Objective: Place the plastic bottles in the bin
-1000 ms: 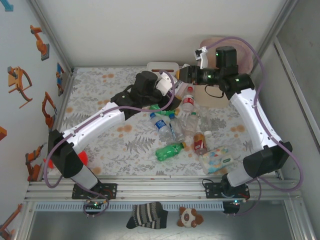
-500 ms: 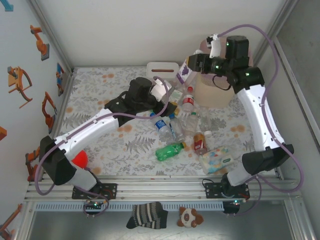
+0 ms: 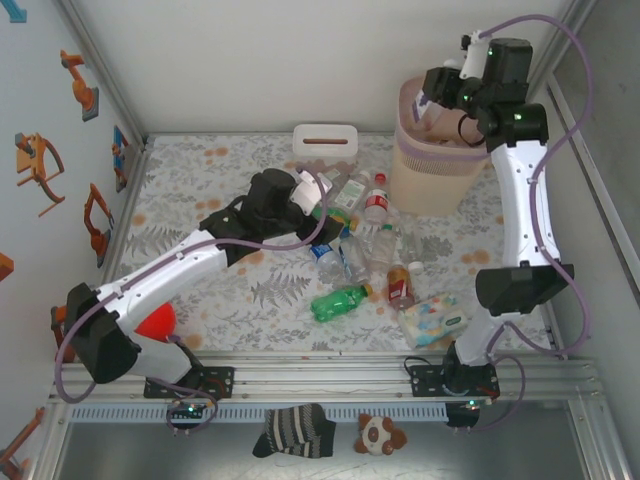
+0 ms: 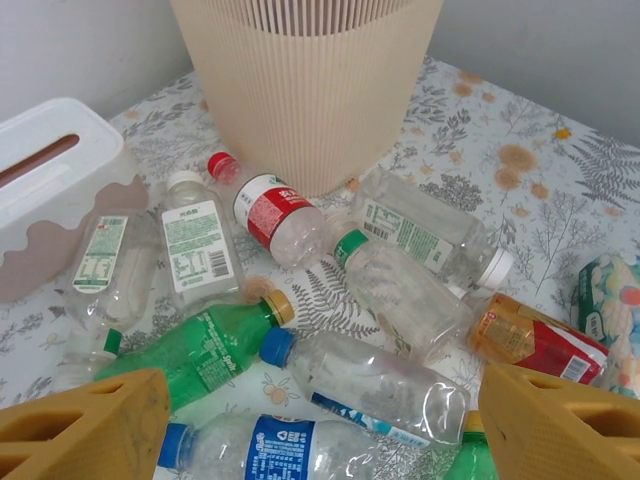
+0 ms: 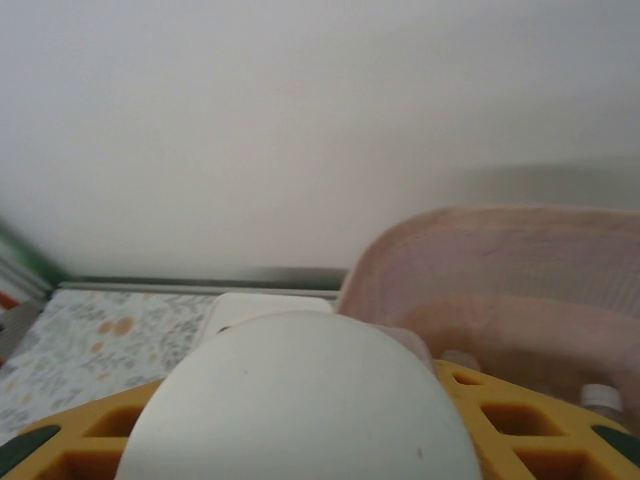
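Top external: bottles point(image 3: 340, 300) litter floral table point(image 3: 190, 180), white walls point(image 3: 300, 60).

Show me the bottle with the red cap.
The clear bottle with the red-and-white label, lying beside the bin. The bottles around it carry white, blue, green or orange caps.
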Motion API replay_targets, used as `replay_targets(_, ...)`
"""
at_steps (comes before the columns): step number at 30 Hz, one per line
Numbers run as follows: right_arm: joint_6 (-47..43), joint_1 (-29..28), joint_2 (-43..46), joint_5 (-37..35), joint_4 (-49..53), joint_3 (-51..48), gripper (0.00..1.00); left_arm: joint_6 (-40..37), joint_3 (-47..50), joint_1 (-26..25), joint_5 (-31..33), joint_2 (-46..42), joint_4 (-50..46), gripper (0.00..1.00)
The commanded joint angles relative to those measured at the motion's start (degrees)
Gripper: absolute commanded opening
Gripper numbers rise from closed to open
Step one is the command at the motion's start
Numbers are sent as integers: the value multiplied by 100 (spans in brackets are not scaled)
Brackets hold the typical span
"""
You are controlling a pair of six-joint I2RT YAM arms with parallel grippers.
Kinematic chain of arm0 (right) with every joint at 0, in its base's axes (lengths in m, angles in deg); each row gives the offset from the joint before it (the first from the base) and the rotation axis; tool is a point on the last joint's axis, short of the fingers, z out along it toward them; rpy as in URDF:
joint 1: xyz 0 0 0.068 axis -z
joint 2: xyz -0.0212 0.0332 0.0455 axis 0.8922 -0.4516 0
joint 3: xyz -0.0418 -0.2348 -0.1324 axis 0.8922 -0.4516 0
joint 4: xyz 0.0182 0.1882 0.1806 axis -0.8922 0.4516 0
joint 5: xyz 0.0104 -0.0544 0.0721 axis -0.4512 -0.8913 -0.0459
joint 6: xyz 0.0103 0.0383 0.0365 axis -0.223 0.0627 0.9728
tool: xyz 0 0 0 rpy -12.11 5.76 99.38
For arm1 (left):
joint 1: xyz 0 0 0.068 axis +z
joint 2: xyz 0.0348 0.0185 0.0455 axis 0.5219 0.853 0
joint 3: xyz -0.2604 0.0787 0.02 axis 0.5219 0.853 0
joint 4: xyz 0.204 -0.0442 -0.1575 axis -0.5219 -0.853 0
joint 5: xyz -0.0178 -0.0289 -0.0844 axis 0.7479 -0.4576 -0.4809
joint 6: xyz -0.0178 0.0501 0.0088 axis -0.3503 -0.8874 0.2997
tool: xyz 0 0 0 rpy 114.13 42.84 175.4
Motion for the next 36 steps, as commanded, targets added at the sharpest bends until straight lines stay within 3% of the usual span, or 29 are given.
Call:
replay_targets(1,-257,112,-116,-574,40,208,50,118,110,-12,119,-243,29,81)
replay_targets(17,-1450,165,-965,-2283,1241,408,50,175,245,-8,105,-201,71,81)
replay_targets(27,-2007,220,-1872,-3006,1186,1060,51,191,218,-5,122,-182,16,81)
replay_targets(36,-2348,229,-2417,-3091,459,911,51,183,261,-3,219,-235,-58,81)
